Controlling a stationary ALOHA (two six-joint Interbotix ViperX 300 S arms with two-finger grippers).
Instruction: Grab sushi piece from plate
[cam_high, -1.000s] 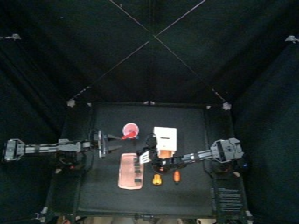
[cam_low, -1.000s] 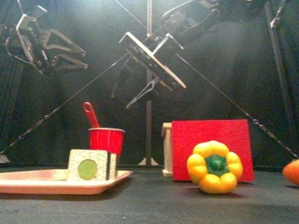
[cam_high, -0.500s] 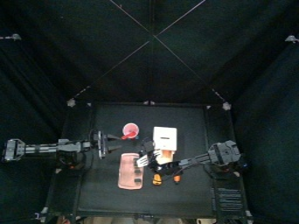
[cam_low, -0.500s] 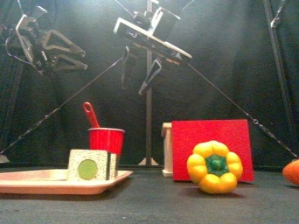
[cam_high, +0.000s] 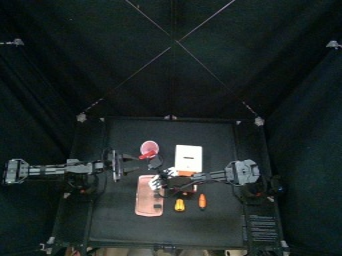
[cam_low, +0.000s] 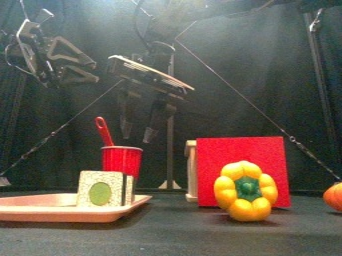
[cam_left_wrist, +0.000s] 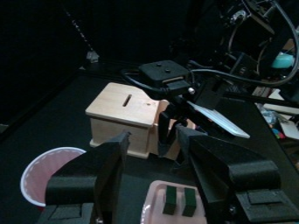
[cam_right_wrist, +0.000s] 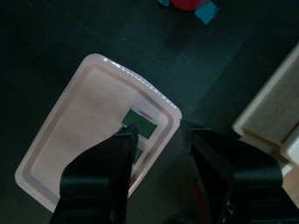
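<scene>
On the pink plate (cam_right_wrist: 82, 131), 1 green-centred sushi piece (cam_right_wrist: 142, 125).

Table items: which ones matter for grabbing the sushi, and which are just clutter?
Job:
salmon-pink oblong plate
green-centred sushi piece on it
right gripper, open above it

Clutter:
red cup
red square board
yellow bell pepper
wooden box
left gripper, resting open

Just under the right gripper (cam_right_wrist: 158, 144) lies the plate (cam_right_wrist: 73, 131), smooth matt pink plastic. Off to its side, the box (cam_left_wrist: 126, 112) looks like pale, unvarnished wood.
</scene>
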